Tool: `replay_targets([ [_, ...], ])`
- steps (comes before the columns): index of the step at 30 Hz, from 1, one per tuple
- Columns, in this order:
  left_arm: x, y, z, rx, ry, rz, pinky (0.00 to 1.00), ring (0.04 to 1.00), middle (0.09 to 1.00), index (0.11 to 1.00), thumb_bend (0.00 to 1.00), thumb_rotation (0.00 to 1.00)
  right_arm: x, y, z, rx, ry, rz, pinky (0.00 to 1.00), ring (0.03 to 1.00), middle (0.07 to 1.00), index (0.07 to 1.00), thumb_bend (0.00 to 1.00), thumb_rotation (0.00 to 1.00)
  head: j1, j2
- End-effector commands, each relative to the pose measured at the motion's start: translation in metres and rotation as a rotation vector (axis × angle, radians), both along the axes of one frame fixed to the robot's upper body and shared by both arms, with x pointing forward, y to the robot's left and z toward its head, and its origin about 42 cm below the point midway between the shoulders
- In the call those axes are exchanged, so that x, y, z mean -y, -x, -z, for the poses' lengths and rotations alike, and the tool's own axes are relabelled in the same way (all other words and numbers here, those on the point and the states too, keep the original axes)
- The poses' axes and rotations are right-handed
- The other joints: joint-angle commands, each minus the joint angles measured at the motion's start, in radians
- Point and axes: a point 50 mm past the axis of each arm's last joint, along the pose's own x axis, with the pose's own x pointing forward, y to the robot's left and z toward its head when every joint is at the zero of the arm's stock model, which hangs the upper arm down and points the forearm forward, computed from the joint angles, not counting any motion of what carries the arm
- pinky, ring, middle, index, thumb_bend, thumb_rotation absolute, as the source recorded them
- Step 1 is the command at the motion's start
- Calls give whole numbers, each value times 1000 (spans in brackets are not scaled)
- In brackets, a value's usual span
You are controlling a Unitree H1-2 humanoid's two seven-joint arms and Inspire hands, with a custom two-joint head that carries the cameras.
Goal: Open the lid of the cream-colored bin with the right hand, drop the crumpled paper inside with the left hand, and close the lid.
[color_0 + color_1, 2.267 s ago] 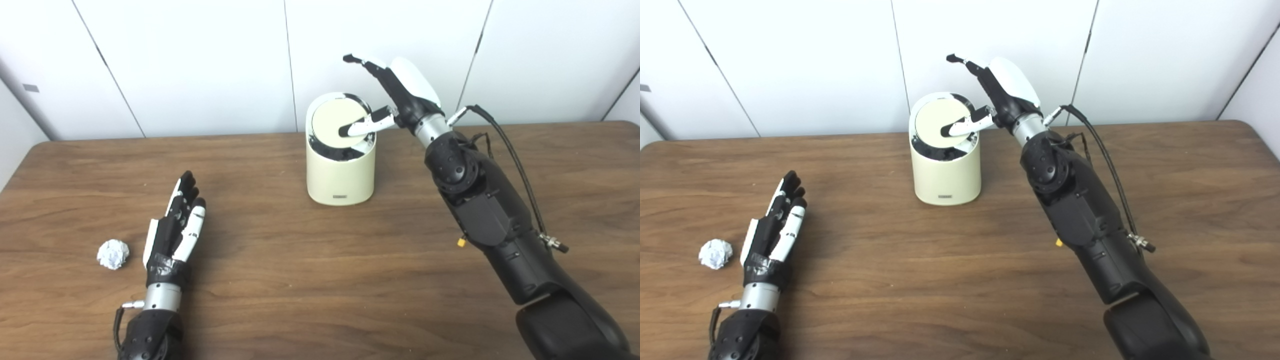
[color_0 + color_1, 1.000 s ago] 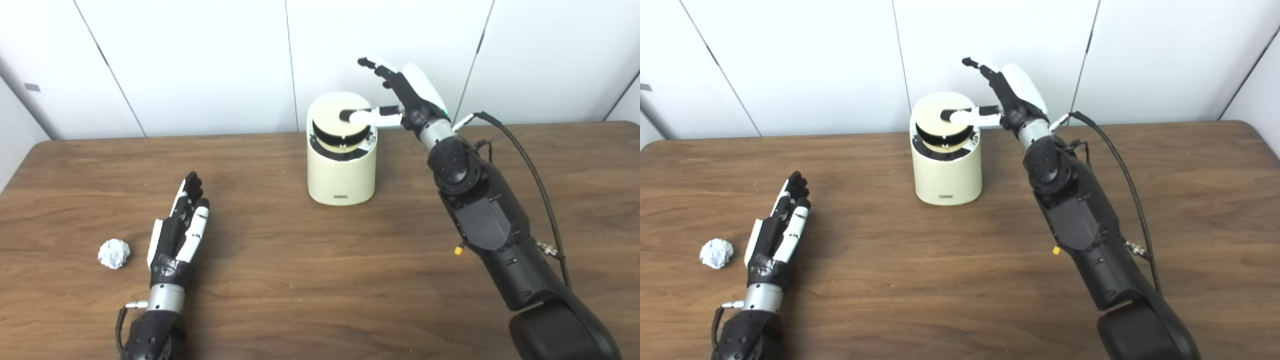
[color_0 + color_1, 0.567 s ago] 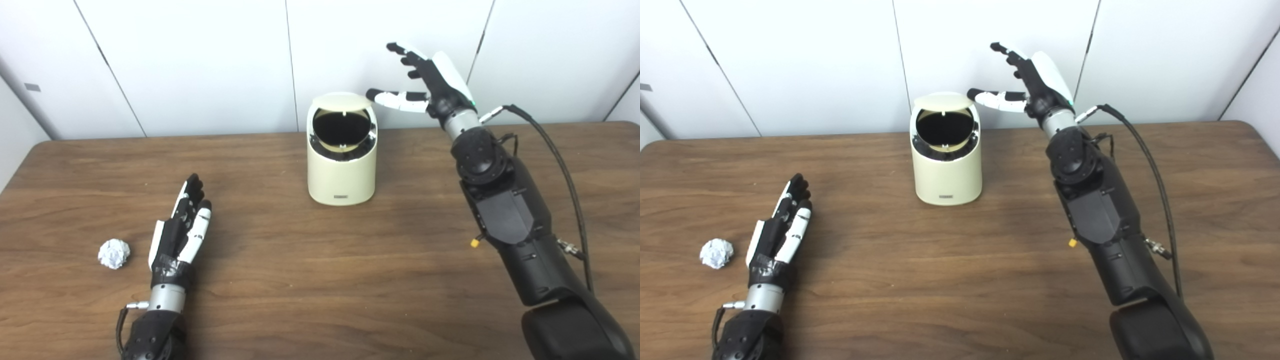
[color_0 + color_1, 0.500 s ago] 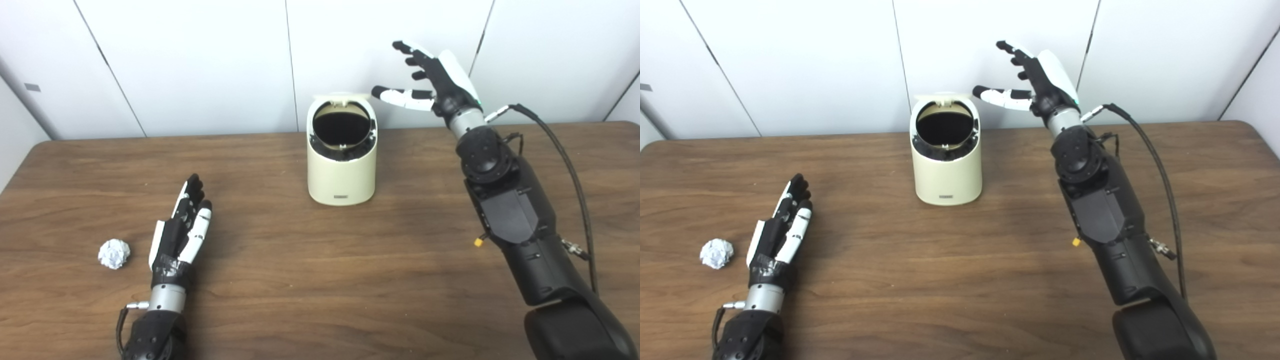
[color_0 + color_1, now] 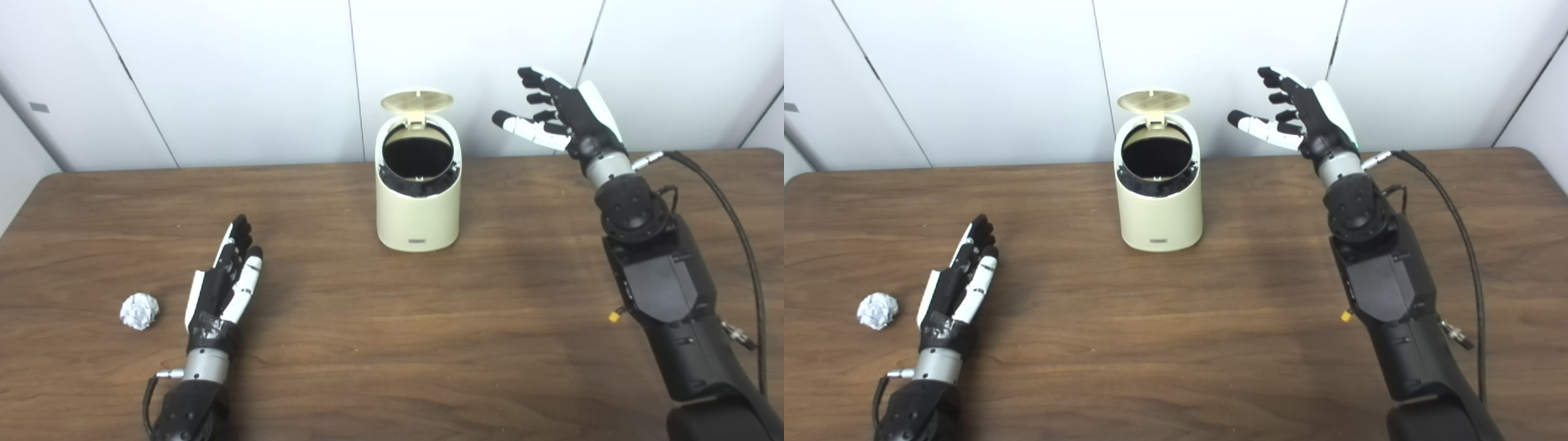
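Observation:
The cream-colored bin (image 5: 418, 208) stands at the table's back middle. Its round lid (image 5: 416, 100) stands up at the back and the dark opening shows. My right hand (image 5: 560, 116) is open and empty, raised to the right of the bin and apart from it. The crumpled paper ball (image 5: 139, 311) lies on the table at the front left. My left hand (image 5: 223, 285) is held open above the table just right of the paper, not touching it.
The brown wooden table (image 5: 392, 331) ends at a white panelled wall behind the bin. A black cable (image 5: 729, 214) runs along my right forearm.
My right hand pressed the lid, then drew up and away to the right. The lid swung up and now stands open. My left hand and the paper have stayed put.

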Motion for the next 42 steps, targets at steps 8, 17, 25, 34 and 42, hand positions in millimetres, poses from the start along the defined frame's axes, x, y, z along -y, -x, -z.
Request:
replay_targets([
  [8, 2, -3, -11, 43, -6, 11, 1000, 1000, 997, 1000, 262, 562, 20, 14, -3, 66, 5, 8, 806, 868, 894, 874, 501, 454, 1, 11],
  [17, 2, -2, -15, 45, 1, 16, 1000, 1000, 1000, 1000, 288, 562, 43, 23, 26, -77, -405, -125, 998, 1000, 1000, 998, 531, 894, -5, 24],
  [25, 2, -2, -16, 44, 4, 17, 1000, 1000, 1000, 1000, 293, 557, 45, 35, 38, -85, -642, -139, 1000, 1000, 1000, 1000, 592, 1000, -10, 31],
  [34, 3, -3, -19, 60, 7, 19, 1000, 1000, 992, 1000, 279, 539, 38, 56, 73, -138, -793, -114, 1000, 1000, 1000, 1000, 643, 1000, -16, 49],
  [42, 4, -3, -23, 53, -9, 6, 1000, 1000, 990, 1000, 307, 502, 36, 78, 87, -130, -756, -111, 1000, 1000, 1000, 1000, 625, 1000, -9, 60],
])
